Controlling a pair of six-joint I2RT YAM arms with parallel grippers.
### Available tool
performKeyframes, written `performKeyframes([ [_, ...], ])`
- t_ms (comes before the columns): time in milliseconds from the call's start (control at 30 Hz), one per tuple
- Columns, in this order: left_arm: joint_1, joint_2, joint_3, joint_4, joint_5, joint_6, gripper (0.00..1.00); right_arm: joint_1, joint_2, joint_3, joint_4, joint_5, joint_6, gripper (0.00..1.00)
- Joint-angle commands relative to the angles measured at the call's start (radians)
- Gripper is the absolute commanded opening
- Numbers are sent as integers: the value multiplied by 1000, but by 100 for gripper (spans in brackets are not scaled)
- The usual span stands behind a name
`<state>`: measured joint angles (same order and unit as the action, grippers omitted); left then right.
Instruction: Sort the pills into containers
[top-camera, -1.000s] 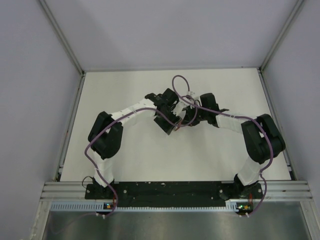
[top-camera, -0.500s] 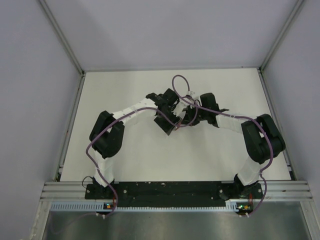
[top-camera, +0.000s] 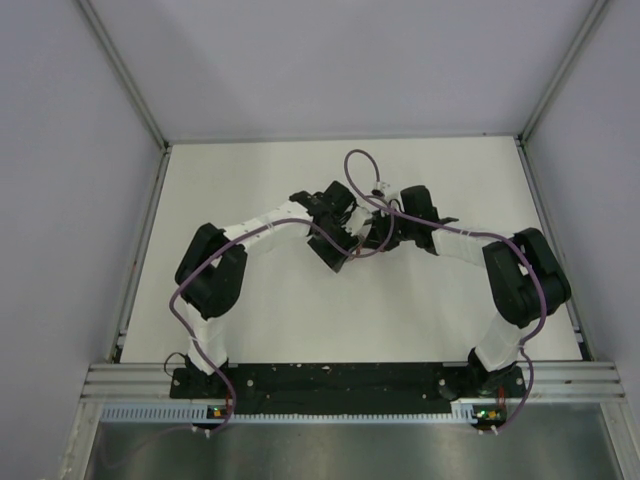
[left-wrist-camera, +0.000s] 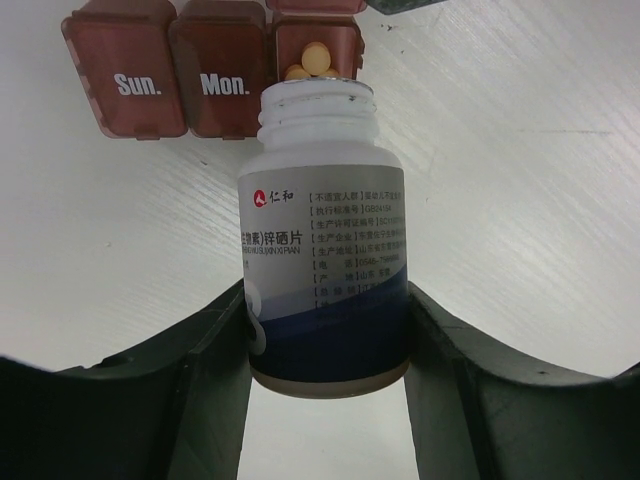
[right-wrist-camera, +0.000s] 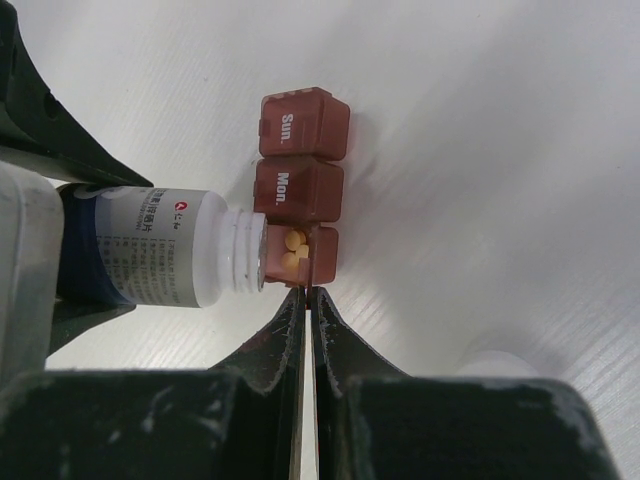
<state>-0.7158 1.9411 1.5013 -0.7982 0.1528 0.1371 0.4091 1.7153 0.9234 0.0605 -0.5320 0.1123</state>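
The containers (left-wrist-camera: 165, 75) are a red-brown strip of three compartments; "Sun." and "Mon." are closed and the third (left-wrist-camera: 315, 60) is open with yellow pills (right-wrist-camera: 293, 250) inside. My left gripper (left-wrist-camera: 325, 300) is shut on a white and blue pill bottle (left-wrist-camera: 320, 230), uncapped and lying level, with its mouth at the open compartment. My right gripper (right-wrist-camera: 305, 292) is shut on the thin raised lid (right-wrist-camera: 305, 272) of that compartment. In the top view both grippers, the left (top-camera: 335, 238) and the right (top-camera: 372, 232), meet at the table's middle and hide the strip.
A white cap-like object (right-wrist-camera: 500, 362) lies on the table right of my right fingers. The white table (top-camera: 250, 180) is walled by grey panels and rails at the left, right and back.
My left gripper with the bottle has hardly moved. The right arm has not moved.
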Motion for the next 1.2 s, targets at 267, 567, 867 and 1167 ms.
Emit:
performKeyframes([
  [267, -2, -122, -102, 155, 19, 22, 0, -7, 7, 9, 29, -19, -16, 0],
  [567, -2, -185, -177, 246, 13, 29, 0, -6, 13, 14, 25, -22, -19, 0],
  [867, -1, -255, -269, 344, 24, 35, 0, -7, 20, 17, 21, -28, -25, 9],
  [1167, 1, -344, -415, 510, 44, 53, 0, -9, 20, 18, 19, -28, -28, 22],
])
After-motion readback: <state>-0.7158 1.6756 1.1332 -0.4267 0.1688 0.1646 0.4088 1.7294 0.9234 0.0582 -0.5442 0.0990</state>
